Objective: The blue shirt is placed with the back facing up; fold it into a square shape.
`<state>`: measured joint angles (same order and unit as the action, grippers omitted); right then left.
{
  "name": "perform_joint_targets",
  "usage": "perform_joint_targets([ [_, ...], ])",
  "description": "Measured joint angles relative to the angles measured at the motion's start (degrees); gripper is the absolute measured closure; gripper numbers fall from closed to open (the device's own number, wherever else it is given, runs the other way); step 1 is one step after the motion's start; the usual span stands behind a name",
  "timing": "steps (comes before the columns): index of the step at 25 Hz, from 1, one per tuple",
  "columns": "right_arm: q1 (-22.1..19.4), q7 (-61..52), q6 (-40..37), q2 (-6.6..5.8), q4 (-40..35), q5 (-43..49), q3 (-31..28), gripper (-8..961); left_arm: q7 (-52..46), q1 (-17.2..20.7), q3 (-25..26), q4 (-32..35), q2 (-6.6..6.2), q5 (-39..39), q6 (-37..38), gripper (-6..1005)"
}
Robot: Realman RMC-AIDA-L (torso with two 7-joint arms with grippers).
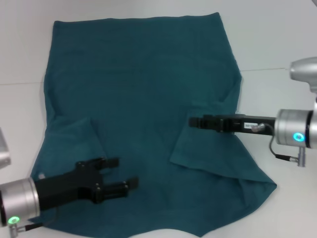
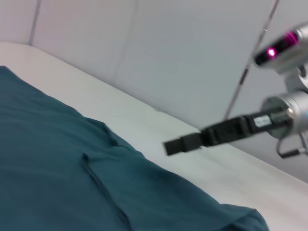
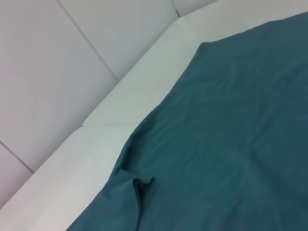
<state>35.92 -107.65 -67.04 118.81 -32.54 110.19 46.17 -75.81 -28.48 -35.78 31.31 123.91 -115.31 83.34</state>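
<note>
The large dark teal-blue short-sleeved shirt lies spread on the white tabletop, both sleeves folded inward. In the head view the left gripper hovers by the folded left sleeve, jaws apart. The right gripper hangs over the folded right sleeve, jaws partly open; the left wrist view shows it clear of the cloth. The right wrist view shows only fabric and tabletop.
</note>
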Motion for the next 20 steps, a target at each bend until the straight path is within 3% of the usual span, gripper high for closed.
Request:
perform_joint_targets([
  [8, -4.2, 0.7, -7.9, -1.87, -0.1, -0.7, -4.6, 107, -9.3, 3.7, 1.1, 6.5, -0.37, 0.0, 0.1, 78],
  [14, -5.8, 2.9, -11.7, -2.14, -0.1, -0.8, -7.8, 115, -17.1, 6.1, 4.5, 10.0, -1.48, -0.7, -0.4, 77],
  [20, -5.7, 3.0, -12.7, -2.25, -0.1, -0.8, -8.4, 121, -26.2, 6.8, 9.8, 12.5, -2.54, -6.7, 0.1, 77],
])
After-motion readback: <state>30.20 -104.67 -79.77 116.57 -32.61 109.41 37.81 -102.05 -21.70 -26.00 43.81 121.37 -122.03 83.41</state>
